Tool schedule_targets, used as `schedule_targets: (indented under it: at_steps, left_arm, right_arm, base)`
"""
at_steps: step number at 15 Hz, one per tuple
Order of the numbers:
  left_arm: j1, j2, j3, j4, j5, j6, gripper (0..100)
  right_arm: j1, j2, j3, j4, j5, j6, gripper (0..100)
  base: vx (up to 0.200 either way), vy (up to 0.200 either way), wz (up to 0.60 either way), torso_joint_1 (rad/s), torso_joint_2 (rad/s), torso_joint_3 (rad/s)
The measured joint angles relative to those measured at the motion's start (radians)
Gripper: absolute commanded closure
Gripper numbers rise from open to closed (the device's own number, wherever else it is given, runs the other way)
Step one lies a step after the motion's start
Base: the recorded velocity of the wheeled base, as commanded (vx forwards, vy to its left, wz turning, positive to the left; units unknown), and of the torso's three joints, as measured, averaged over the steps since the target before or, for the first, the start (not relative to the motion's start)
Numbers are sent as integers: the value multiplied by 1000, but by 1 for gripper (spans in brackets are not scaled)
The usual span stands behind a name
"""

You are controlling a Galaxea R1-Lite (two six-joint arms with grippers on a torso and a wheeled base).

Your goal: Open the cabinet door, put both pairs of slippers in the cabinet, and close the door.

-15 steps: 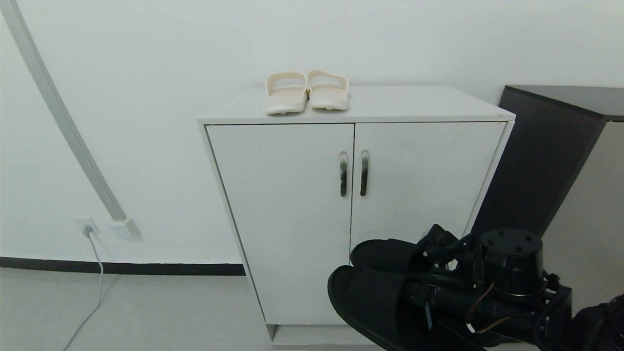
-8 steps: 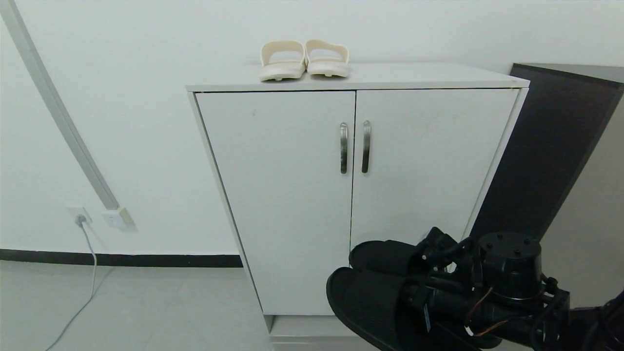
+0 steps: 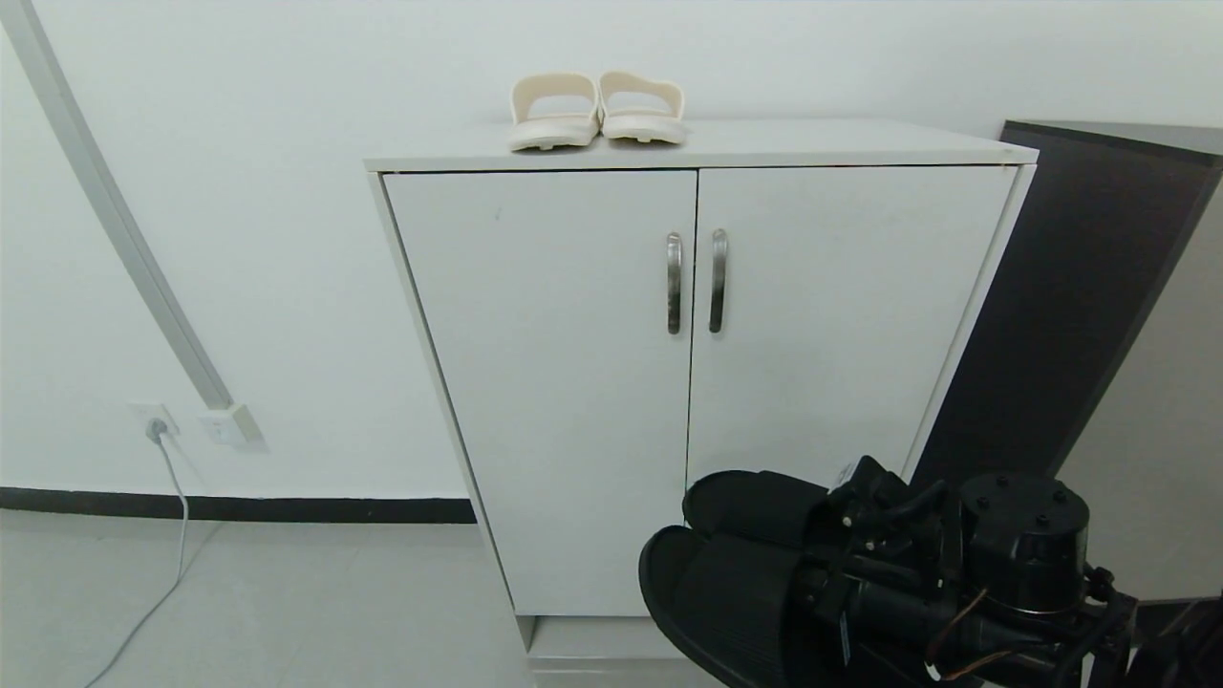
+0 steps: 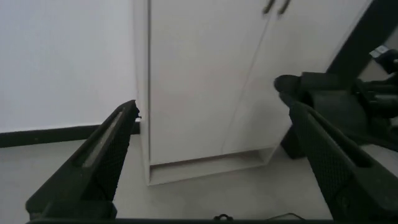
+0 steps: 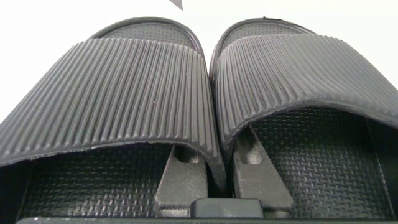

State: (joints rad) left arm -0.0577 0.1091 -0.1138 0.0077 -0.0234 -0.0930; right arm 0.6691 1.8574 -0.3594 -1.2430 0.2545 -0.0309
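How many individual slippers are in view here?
4. Two cream slippers side by side on the cabinet top; two black slippers clamped together in the right hand, low in front of it.

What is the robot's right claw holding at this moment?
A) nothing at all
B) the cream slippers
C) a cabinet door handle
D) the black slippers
D: the right claw is clamped on the adjoining inner edges of the black slippers, while the cream slippers sit on top of the closed cabinet.
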Motion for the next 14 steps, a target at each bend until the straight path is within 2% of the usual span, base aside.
schedule_targets:
  at_steps: [4, 11, 12, 14]
  left_arm:
    - [-62, 241, -150, -23, -128, -41, 0]
    - [-91, 702, -241, -336, -344, -55, 0]
    - [-106, 758, -256, -367, -370, -61, 0]
    - [-179, 859, -301, -428, -397, -96, 0]
  right_arm:
    - [1, 1, 3, -1, 0, 0, 100]
    - [1, 0, 3, -2, 0, 0, 100]
    - [1, 0, 3, -2, 0, 1, 100]
    - [1, -1, 4, -2, 0, 0, 100]
  base:
    - [0, 0, 0, 0, 0, 0]
    - [0, 0, 0, 0, 0, 0]
    - [0, 0, 0, 0, 0, 0]
    - [0, 0, 0, 0, 0, 0]
